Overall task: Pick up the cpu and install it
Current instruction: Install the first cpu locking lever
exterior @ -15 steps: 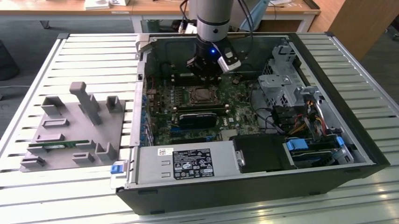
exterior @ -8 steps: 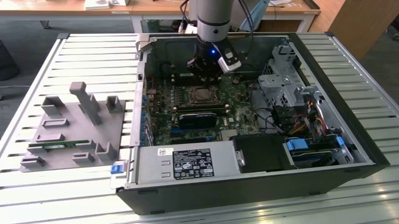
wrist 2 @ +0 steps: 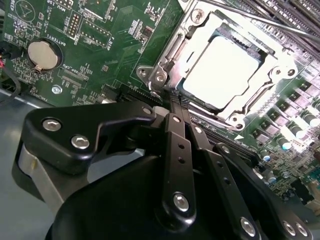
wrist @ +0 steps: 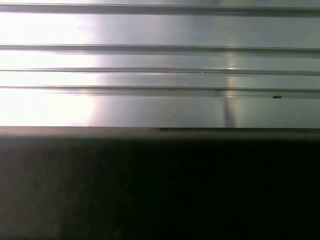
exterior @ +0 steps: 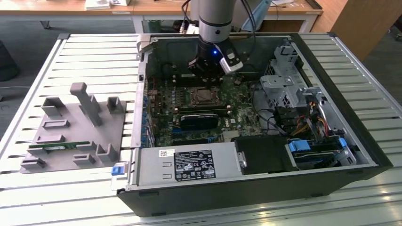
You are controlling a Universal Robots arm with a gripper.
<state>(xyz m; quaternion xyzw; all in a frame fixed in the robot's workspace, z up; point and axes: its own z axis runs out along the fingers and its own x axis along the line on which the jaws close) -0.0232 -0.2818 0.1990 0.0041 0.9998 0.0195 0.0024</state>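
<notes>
The cpu [wrist 2: 223,74], a flat square chip with a pale silver top, lies inside the metal socket frame [wrist 2: 196,21] on the green motherboard [wrist 2: 100,35]. In the exterior view the socket [exterior: 202,96] sits mid-board in the open computer case [exterior: 339,141]. My gripper [wrist 2: 175,102] hangs just beside the socket's edge, apart from the chip. Its two black fingers [wrist 2: 176,150] run pressed side by side, shut with nothing between them. In the exterior view the gripper [exterior: 204,77] is low inside the case, just behind the socket.
A grey fixture tray [exterior: 72,132] with a green memory stick [exterior: 60,147] lies at the exterior view's left on the slatted metal table [wrist: 160,60]. A power supply [exterior: 182,165], a drive cage [exterior: 283,89] and cables [exterior: 270,122] crowd the case. A coin battery [wrist 2: 42,54] sits on the board.
</notes>
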